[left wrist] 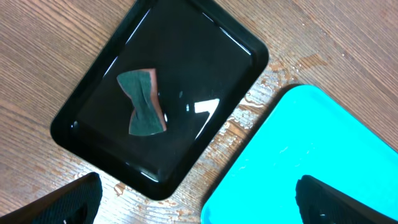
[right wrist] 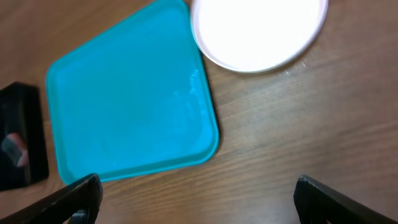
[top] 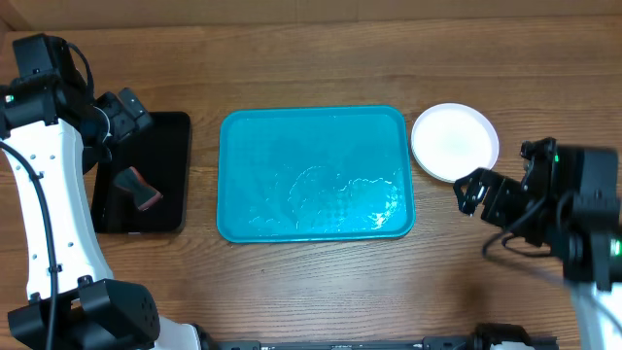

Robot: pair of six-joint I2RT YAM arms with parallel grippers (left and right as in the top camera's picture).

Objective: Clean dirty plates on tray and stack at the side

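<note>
The turquoise tray [top: 243, 146] lies mid-table with nothing on it; its surface looks wet. It also shows in the left wrist view [left wrist: 311, 143] and the right wrist view [right wrist: 124, 106]. A white plate [top: 454, 142] sits on the wood just right of the tray, and shows in the right wrist view [right wrist: 258, 28]. The light blue and yellow-green plates are not visible; I cannot tell if they lie under the white one. My left gripper [top: 121, 112] [left wrist: 196, 190] is open and empty above the black tray's far edge. My right gripper [top: 471, 192] [right wrist: 196, 193] is open and empty, near the white plate.
A black tray [top: 170, 146] [left wrist: 186, 50] stands left of the turquoise tray, holding a dark green and reddish sponge [top: 136, 188] [left wrist: 143, 102]. Water drops mark the wood between the two trays. The black tray's edge shows in the right wrist view [right wrist: 25, 124].
</note>
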